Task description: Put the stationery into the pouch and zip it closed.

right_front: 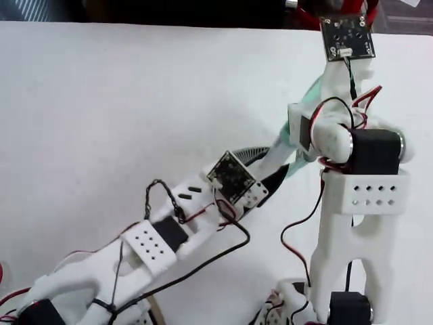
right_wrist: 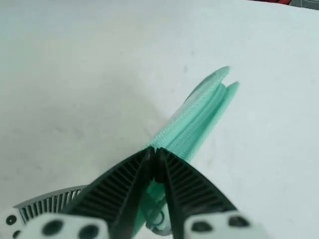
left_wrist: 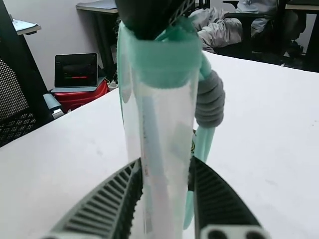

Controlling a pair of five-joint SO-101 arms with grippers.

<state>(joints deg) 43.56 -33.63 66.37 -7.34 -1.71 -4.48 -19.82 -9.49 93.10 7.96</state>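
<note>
While jaws grip pouch (left_wrist: 159, 124), white table (left_wrist: 269, 129), chair (left_wrist: 15, 114).

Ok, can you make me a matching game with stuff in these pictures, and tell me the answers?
Things:
1 pouch
2 table
3 left gripper
4 laptop

Matches:
A white
B sits on something red
C clear with mint-green edges
D shut on the pouch

Pairs: 1-C; 2-A; 3-D; 4-B

Nothing legible showed; a small mark (left_wrist: 193, 145) on the clear plastic pouch with mint-green edging (left_wrist: 159, 124) was too tiny to read.
</note>
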